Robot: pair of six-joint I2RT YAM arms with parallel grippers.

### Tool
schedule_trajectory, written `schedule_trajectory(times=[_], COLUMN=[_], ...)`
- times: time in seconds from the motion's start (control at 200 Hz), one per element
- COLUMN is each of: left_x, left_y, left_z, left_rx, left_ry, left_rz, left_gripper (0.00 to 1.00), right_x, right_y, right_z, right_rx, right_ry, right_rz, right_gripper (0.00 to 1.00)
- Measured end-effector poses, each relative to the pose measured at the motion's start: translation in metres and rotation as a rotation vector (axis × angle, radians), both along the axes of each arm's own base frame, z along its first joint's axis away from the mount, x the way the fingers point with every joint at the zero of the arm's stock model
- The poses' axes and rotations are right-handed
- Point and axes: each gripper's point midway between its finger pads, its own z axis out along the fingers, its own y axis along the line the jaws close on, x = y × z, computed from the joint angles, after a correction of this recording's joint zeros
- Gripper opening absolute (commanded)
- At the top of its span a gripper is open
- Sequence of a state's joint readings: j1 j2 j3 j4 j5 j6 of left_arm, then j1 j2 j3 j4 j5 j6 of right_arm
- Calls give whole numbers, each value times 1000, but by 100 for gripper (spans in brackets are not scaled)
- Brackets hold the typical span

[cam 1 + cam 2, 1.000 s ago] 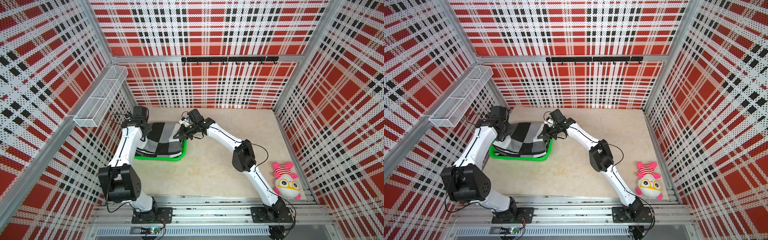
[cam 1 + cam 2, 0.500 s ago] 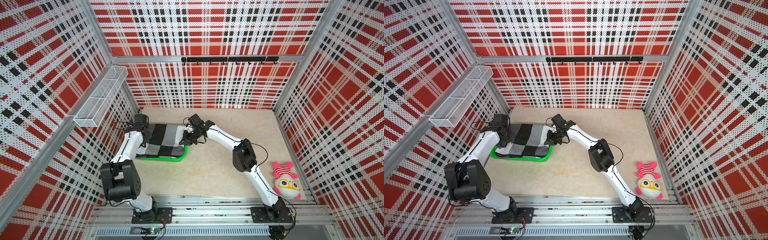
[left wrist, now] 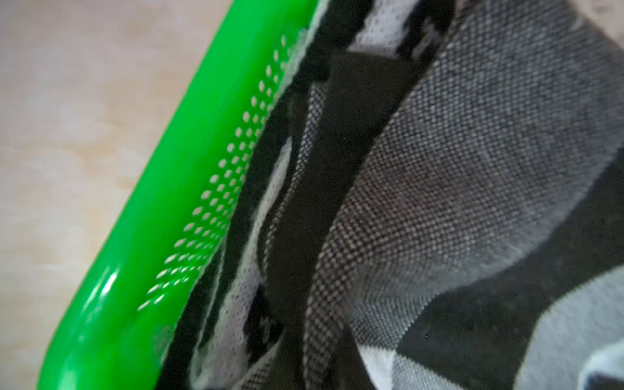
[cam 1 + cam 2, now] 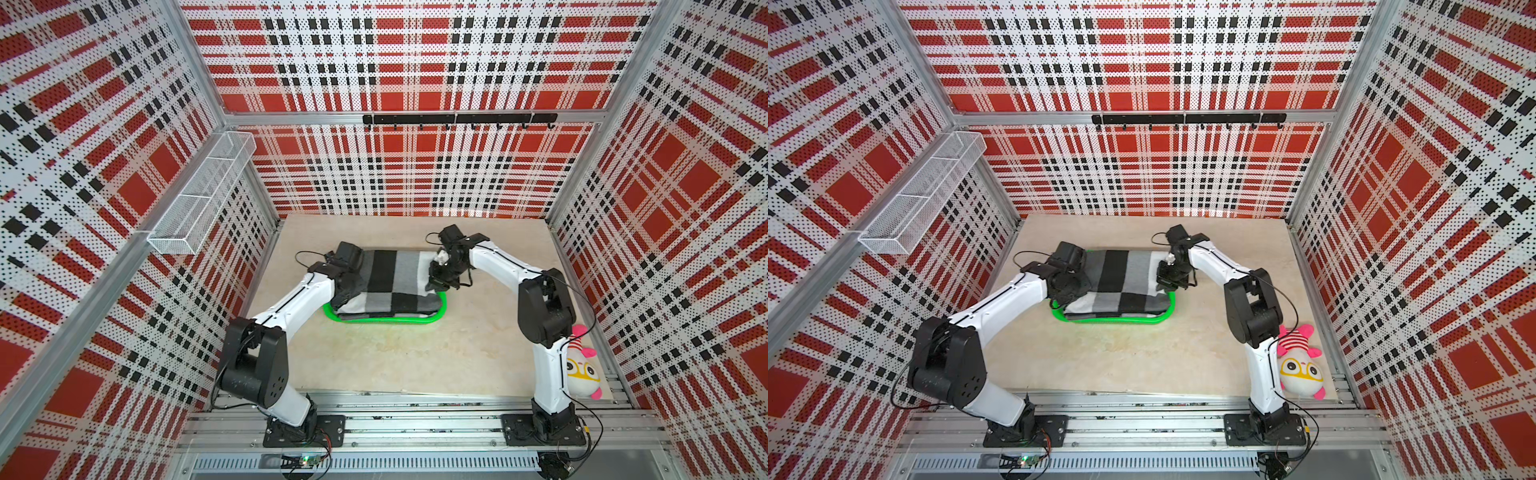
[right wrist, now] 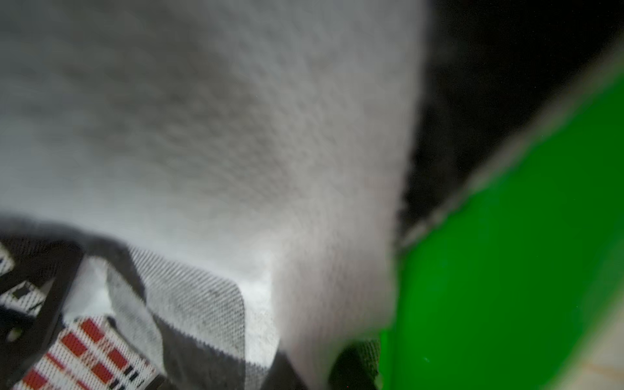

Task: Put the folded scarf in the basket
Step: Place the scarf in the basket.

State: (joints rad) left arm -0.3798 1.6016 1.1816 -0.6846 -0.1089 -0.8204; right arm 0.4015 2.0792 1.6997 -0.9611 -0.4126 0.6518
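Over the basket (image 4: 386,321), left of centre on the tabletop (image 4: 415,357), both arms reach forward with elbows bent and wrists turned in toward each other. The left hand (image 4: 348,286) is closed on one short end of the folded scarf (image 4: 395,286), and the right hand (image 4: 440,279) is closed on the opposite end, fingertips buried in cloth. The folded scarf lies in the basket and nearly fills it, its long axis running side to side from hand to hand, along the basket's own length.
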Motion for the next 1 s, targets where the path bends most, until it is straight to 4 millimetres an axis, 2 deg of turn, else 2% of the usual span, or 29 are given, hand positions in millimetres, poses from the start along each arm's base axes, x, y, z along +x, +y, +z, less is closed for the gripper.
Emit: schedule_trajectory(times=[0.08,0.15,0.281,0.516,0.676,0.887,0.937,1.002], left_x=[4,7,14,28,25,19,20,20], left_y=[-34,-44,-45,-43,-37,-28,-28,-28], left_z=[2,2,5,17,8,-24,-27,-28], left_rx=[-50,-68,-65,-33,-16,1,3,6], left_ry=[-3,-1,7,-1,22,90,92,90], left_rz=[-49,-60,-52,-60,-65,-73,-79,-86], left_gripper=[5,3,3,1,1,9,16,32], right_x=[6,6,0,-7,-15,-20,-20,-20], right_y=[-33,-44,-46,-50,-53,-54,-53,-53], right_z=[-3,-4,-1,18,9,-2,-3,-3], right_rx=[-61,-97,-147,-171,-179,-179,-178,-178], right_ry=[0,-5,-17,-40,-14,6,6,5], right_rz=[-35,-37,-27,-45,-50,-53,-55,-57], right_gripper=[0,0,0,0,0,1,7,16])
